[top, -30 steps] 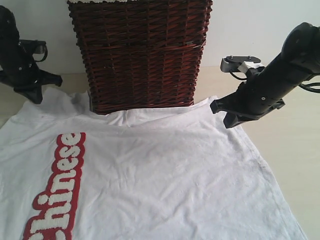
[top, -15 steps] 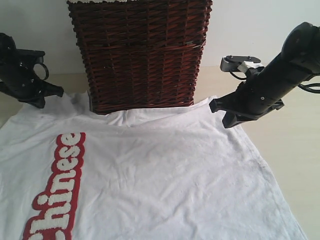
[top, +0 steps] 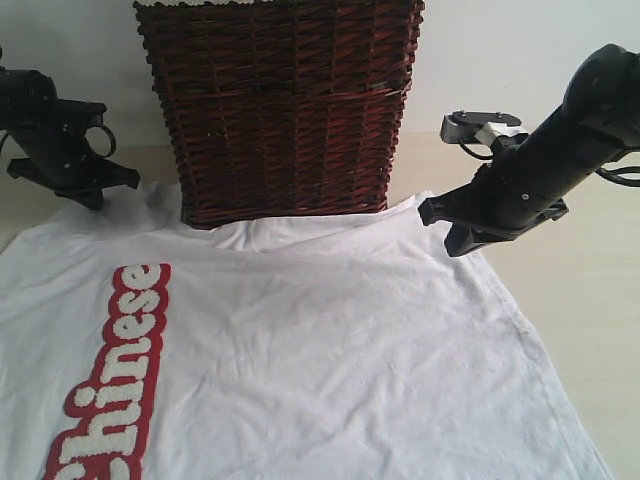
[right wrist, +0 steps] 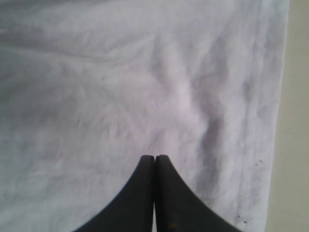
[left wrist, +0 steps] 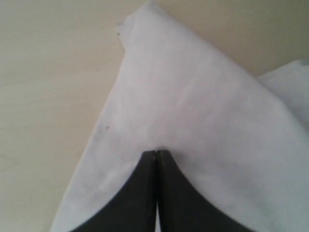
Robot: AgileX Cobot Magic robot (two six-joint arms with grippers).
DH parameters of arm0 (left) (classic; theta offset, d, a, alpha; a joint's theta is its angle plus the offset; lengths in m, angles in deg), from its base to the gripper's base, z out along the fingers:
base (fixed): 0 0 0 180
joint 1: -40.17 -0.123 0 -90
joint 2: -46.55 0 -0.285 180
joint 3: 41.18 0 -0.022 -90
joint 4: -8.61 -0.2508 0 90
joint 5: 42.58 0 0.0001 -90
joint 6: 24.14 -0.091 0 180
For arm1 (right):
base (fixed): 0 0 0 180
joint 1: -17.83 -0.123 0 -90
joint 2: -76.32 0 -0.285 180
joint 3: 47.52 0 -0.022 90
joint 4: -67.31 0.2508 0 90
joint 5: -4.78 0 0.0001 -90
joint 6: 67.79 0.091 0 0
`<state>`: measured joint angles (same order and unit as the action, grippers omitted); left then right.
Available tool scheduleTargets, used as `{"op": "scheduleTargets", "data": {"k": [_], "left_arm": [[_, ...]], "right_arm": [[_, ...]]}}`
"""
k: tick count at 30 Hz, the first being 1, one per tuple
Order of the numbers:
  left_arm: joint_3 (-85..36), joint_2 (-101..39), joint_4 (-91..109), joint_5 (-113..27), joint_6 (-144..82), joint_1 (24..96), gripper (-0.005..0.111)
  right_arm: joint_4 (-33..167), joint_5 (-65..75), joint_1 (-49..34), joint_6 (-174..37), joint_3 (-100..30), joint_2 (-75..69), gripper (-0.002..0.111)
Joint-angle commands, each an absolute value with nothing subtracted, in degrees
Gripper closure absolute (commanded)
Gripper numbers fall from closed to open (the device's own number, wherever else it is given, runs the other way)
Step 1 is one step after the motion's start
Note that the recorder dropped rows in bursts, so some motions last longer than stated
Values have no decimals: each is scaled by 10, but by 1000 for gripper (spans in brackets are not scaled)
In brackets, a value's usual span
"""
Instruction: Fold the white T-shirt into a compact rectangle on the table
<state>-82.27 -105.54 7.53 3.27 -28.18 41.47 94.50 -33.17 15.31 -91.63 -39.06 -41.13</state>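
Two arms, one shirt, no fold made yet.

Ext. view: white T-shirt (top: 300, 340) lies spread on the table (top: 600, 300). The red "Chinese" strip (top: 115, 370) runs down its left side. One side edge is up against the foot of a dark wicker basket (top: 280, 110). Left gripper (top: 95, 198) is over the far-left sleeve area and right gripper (top: 455, 240) is at the far-right hem corner. Both are low and near the cloth; contact not clear from here.

L wrist view: left gripper (left wrist: 156, 153) claw is pressed together, tips meeting at the surface of a pointed flap of the shirt, bare table beside it. No fabric shows betw. the tips, so can't tell if it's pinching or only touching.

R wrist view: right gripper (right wrist: 154, 158) claw is pressed together too. Tips sit over wrinkled cloth just inside the stitched edge (right wrist: 251, 121). Nothing seen caught.

Judgement: step in hand looks like getting hold of the two far corners for the first fold. To do it well:
- part the claws before going down
- bite both layers close to the seam
- keep L & R at matching height so the edge lifts straight
- stay clear of the basket
- carry the edge over w/o dragging the body of the shirt
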Motion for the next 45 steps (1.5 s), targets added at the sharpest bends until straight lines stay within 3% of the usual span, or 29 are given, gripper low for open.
{"op": "scheduleTargets", "data": {"k": [1, 10, 17, 23, 26, 28, 31, 34, 35, 37, 39, 45], "left_arm": [[-827, -1057, 86, 57, -279, 413, 107], [-776, -967, 86, 91, -279, 413, 107], [-548, -812, 83, -1, -284, 399, 107], [-345, -685, 158, 5, -612, 397, 107], [-308, -657, 126, 127, -760, 417, 106], [-291, -633, 38, 176, -731, 419, 98], [-236, -592, -69, 204, -710, 419, 65], [-184, -572, -95, 140, -710, 419, 43], [-155, -570, -104, 96, -715, 419, 28], [-115, -572, -118, 15, -719, 419, 12], [-98, -577, -118, -61, -719, 419, 1], [-96, -579, -167, -40, -878, 407, 1]], "right_arm": [[948, -329, 155, -923, -394, -409, 108], [941, -330, 155, -923, -394, -409, 108], [777, -357, 155, -820, -394, -424, 108], [757, -403, 155, -816, -394, -472, 102], [758, -396, 155, -815, -394, -464, 102], [758, -389, 155, -815, -398, -446, 102], [767, -410, 155, -817, -425, -422, 102], [770, -419, 155, -825, -433, -414, 102], [775, -418, 155, -829, -433, -411, 102], [791, -422, 155, -853, -433, -411, 102], [794, -425, 155, -873, -433, -411, 102], [797, -434, 155, -883, -433, -411, 97]]}}
